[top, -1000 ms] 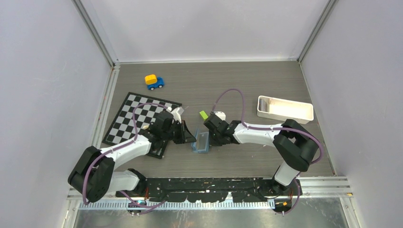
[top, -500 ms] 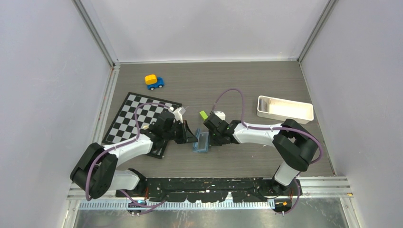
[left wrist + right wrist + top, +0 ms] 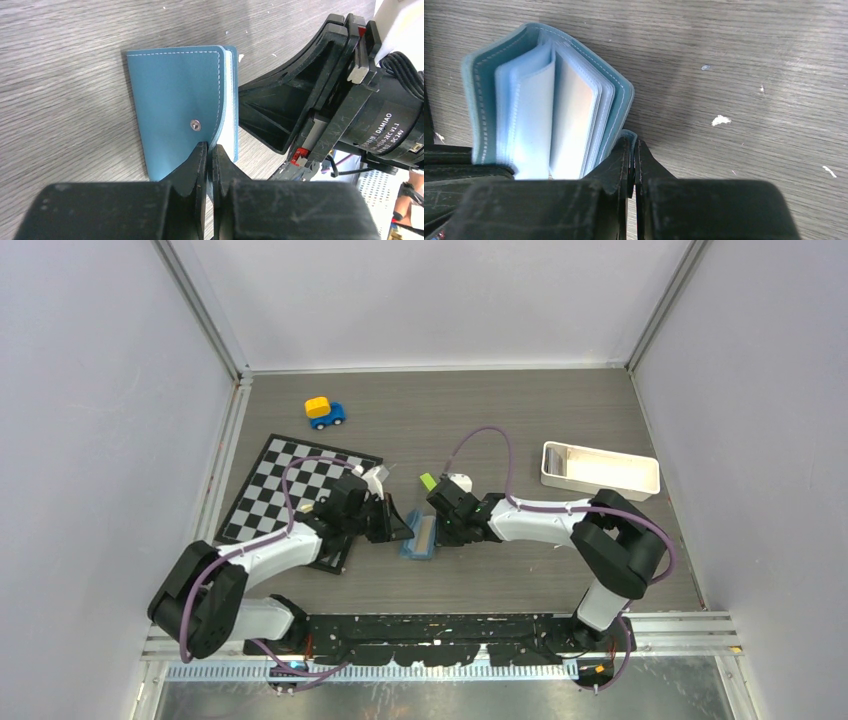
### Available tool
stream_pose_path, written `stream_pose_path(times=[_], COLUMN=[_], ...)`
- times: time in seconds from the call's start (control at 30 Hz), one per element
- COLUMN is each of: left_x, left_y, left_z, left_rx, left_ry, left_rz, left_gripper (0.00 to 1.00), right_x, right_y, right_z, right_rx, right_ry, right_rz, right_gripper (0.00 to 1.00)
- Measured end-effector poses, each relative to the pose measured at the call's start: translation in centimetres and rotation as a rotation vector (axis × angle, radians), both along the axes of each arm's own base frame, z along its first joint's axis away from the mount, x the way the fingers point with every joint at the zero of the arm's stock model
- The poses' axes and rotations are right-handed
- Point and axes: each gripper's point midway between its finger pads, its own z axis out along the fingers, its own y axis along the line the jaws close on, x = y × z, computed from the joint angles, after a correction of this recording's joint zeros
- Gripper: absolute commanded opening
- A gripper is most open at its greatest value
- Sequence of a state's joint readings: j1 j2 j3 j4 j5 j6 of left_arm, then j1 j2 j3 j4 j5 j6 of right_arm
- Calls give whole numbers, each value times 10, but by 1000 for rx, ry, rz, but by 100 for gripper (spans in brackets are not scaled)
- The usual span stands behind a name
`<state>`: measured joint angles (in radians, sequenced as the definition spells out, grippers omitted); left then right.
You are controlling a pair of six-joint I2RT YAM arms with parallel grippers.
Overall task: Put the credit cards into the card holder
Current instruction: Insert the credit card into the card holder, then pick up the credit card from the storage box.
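Note:
The teal-blue card holder (image 3: 420,538) stands on its edge on the table between my two grippers. My left gripper (image 3: 402,530) is shut on the edge of its outer cover, just below the snap button (image 3: 196,125). In the left wrist view that gripper (image 3: 210,150) grips the cover (image 3: 175,95). My right gripper (image 3: 441,529) is shut on the small tab of the other cover (image 3: 633,150). The light blue inner sleeves (image 3: 549,100) fan partly open. A corner of the checkerboard lies under my left arm. No card shows in either wrist view.
A black-and-white checkerboard mat (image 3: 270,490) lies left of the arms. A blue and yellow toy car (image 3: 324,412) sits at the back left. A lime-green block (image 3: 428,481) lies just behind the right gripper. A long white tray (image 3: 600,468) stands at the right.
Both grippers and the card holder have shifted slightly left and back. The card holder looks slightly wider from above, its covers further apart.

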<state>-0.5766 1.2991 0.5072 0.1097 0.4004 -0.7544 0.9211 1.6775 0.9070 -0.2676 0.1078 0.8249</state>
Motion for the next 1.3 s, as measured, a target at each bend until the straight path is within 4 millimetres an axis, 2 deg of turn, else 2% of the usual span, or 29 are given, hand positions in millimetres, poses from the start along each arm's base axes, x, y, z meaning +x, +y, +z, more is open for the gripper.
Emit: stream_pose_path(times=[0.13,0.27,0.33,0.43,0.53,0.6,0.67,0.73,0.93,1.07,1.3], left_x=[4,5,6,7,8,9,9,10,11,9,6], left_y=[12,26,28,32,36,39,42,45,54,55,58], left_z=[3,4,3,2,0,0,0,-1,-6,-8,-10], left_rx=[49,107,125,143,156,165,172,181,205,214,220], left_ry=[-27,-43,-40,-31,-25,-24,-22,-18,-5,-7,-3], left_rz=[57,99,107,121,136,146,156,167,185,179,175], left_gripper=[0,0,0,0,0,0,0,0,0,0,0], right_x=[0,-5,-8,-7,2,17,35,57,100,125,152], right_y=[-2,-17,-28,-50,-75,-93,-116,-150,-248,-290,-321], right_z=[1,3,7,22,48,72,86,102,126,126,91], right_rx=[-5,-58,-98,-165,-221,-245,-264,-299,-421,-481,-549], right_ry=[-3,5,-2,-36,-85,-132,-154,-181,-180,-141,-31], right_rz=[-12,-23,-26,-35,-58,-91,-156,-238,-445,-515,-518], right_gripper=[24,44,51,55,56,55,53,51,49,49,42])
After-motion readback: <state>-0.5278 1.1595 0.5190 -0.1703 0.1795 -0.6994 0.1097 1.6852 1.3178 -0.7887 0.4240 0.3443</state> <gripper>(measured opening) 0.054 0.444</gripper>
